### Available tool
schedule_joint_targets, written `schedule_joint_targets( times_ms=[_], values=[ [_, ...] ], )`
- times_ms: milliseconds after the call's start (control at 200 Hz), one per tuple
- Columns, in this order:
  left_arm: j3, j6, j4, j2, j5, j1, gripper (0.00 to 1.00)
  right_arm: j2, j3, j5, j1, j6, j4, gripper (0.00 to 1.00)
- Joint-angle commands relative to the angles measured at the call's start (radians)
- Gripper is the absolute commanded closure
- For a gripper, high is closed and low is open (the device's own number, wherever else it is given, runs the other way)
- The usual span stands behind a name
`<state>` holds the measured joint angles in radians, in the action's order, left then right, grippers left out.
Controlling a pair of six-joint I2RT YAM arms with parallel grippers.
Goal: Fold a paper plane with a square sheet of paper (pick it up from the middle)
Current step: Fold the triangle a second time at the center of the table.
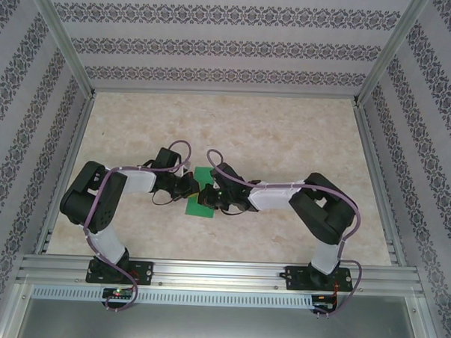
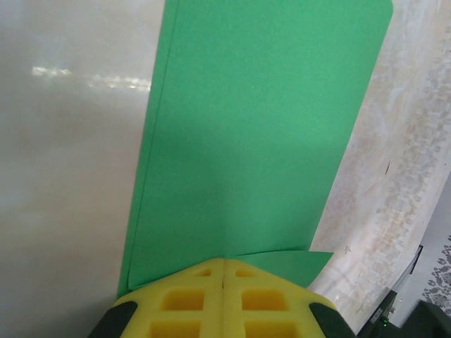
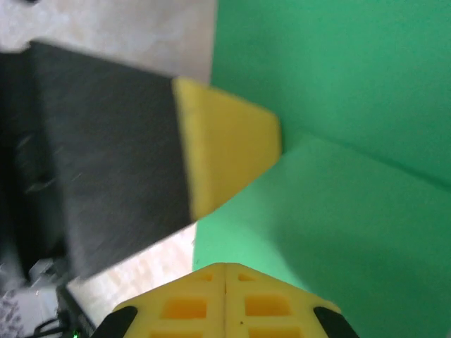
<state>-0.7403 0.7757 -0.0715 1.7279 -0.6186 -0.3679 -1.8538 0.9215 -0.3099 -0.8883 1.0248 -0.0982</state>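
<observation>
Since the beige counter (image 1: 287, 134) takes up most of the top view, I'll start there. The left arm (image 1: 104, 201) and right arm (image 1: 321, 207) reach in from the bottom edge and meet just below the middle of the frame. The square sheet of paper (image 1: 201, 201) lies flat on the counter right between them. It's already folded over into a longish green strip, with a small turned-in corner at the bottom right of the left wrist view.

The left hand (image 2: 223, 266) has its yellow pads pressed together, tips near the middle of the strip on a faint crease. The right hand (image 3: 225, 271) is closed up too, tips over the green, and one of the left hand's fingers (image 3: 225, 151) sits close by at the upper left of that frame. Can't tell if either actually has a layer pinched.

Handling-wise, my guess is it's featherlight and floppy, slides on that smooth counter, and creases for good if you mash it. Best bet is to pin one end and pinch a free edge or the raised fold, not the flat middle.
</observation>
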Motion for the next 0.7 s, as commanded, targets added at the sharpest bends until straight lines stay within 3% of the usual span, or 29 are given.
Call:
schedule_joint_targets(
  times_ms=[0, 325, 694],
  values=[
    [0.007, 0.026, -0.107, 0.019, 0.106, -0.005, 0.99, -0.037, 0.017, 0.076, -0.006, 0.074, -0.031, 0.95],
    [-0.003, 0.032, -0.127, 0.009, 0.104, -0.004, 0.98, -0.069, 0.018, 0.096, -0.009, 0.139, -0.113, 0.94],
    [-0.012, 0.03, -0.141, 0.012, 0.117, -0.004, 0.98, -0.076, -0.005, 0.111, -0.015, 0.105, 0.068, 0.95]
  ],
)
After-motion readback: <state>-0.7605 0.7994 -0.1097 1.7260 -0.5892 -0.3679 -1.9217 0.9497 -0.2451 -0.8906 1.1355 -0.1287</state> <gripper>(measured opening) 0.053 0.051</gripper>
